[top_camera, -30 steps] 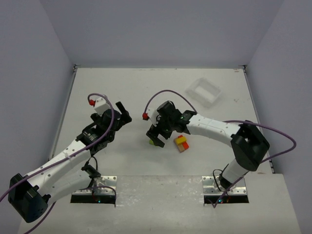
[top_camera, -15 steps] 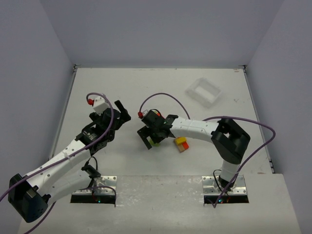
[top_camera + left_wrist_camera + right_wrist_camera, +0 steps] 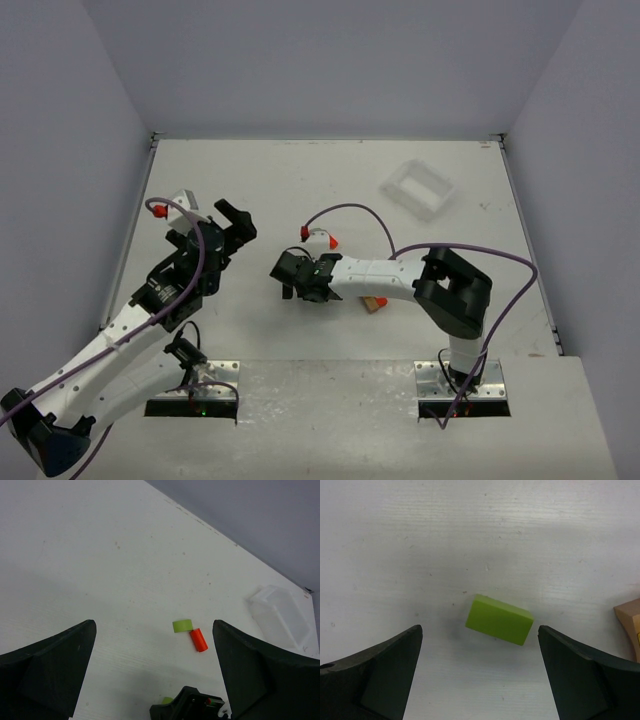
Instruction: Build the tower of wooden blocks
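A green block (image 3: 499, 619) lies flat on the table between the wide-spread fingers of my right gripper (image 3: 480, 630), which touches nothing. In the top view that gripper (image 3: 291, 276) points left and covers the green block. Behind it, the right arm hides most of the small stack (image 3: 375, 303); its tan edge (image 3: 629, 625) shows at the right of the right wrist view. My left gripper (image 3: 238, 222) is open and empty, left of the blocks. Ahead of the left gripper (image 3: 154, 625) lie a second green piece (image 3: 182, 626) and an orange-red cylinder (image 3: 198, 640), touching each other.
A white plastic tray (image 3: 419, 189) sits at the back right, also seen as the tray (image 3: 280, 615) in the left wrist view. Purple cables loop over both arms. Grey walls close in the table on three sides.
My right gripper has swung left and lower over the green block, and its arm now covers most of the stack. The left arm has shifted slightly left. Both grippers stay open.
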### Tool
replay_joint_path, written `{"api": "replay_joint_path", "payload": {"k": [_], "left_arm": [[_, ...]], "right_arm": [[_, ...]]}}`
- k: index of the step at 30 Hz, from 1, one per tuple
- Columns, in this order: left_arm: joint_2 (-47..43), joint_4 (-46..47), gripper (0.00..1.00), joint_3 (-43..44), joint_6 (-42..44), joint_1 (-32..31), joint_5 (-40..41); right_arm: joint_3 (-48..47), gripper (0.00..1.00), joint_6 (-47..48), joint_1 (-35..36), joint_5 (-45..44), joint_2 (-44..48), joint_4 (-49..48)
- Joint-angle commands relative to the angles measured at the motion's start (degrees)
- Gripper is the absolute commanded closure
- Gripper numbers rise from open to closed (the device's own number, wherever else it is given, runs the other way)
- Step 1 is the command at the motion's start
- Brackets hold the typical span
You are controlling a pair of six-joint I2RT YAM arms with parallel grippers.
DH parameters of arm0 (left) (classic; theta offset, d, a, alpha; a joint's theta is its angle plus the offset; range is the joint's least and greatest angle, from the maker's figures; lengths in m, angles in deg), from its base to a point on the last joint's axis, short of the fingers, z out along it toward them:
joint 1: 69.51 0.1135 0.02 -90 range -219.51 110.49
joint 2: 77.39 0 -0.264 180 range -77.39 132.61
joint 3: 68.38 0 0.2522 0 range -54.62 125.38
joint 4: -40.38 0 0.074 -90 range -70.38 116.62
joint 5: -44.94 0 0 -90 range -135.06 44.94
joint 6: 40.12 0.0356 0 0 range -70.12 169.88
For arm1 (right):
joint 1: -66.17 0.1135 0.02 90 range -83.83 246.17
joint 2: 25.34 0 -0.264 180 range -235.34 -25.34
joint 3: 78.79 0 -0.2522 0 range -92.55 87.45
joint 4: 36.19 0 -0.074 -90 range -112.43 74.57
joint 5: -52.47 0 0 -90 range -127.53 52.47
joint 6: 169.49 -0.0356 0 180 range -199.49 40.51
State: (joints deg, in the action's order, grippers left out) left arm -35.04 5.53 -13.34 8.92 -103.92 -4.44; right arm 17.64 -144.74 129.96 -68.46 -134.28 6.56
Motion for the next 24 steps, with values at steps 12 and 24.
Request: {"api": "replay_joint_path", "payload": {"k": [12,24], "left_arm": [[-1.4,2.5,0.00,-2.5,0.3,0.5,0.0],[-1.8,2.7,0.00,-3.1,0.1,0.6,-0.3]], "right_arm": [[1.6,0.32,-11.6,0.3,-7.7,-0.9,-0.2],[1.5,0.59,-10.7,0.6,-7.2,-1.3,0.8]]}}
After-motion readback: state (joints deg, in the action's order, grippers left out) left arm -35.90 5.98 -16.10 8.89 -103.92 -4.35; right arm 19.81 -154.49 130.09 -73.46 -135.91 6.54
